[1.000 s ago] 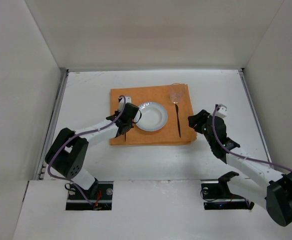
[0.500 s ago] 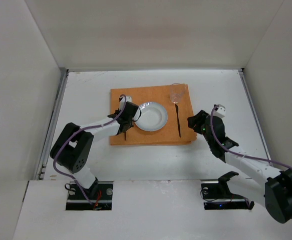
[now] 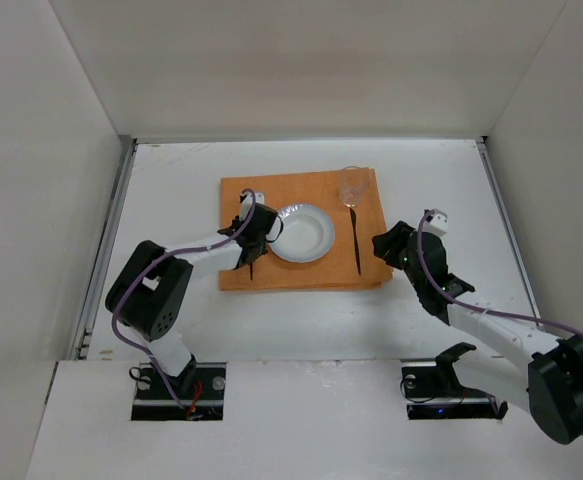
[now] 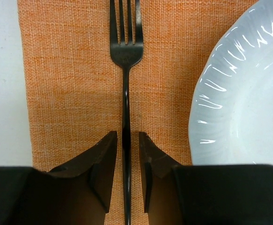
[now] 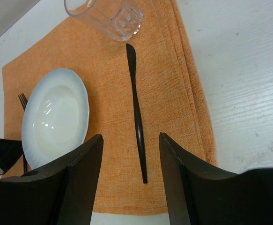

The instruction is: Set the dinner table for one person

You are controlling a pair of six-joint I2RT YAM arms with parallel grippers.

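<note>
Left fingers (image 4: 103, 164) narrowly straddle the fork (image 4: 125, 51), which we judge set left of the plate (image 4: 239, 93) by convention; right fingers (image 5: 80, 178) gape empty.

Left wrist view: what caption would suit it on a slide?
Left gripper straddling the handle of a black fork on the orange mat, white plate alongside.

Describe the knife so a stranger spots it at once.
An orange mat lies on the white table, a white plate on it. Right of the plate lies the knife: slim, black, tineless unlike the fork, tip by the glass.
</note>
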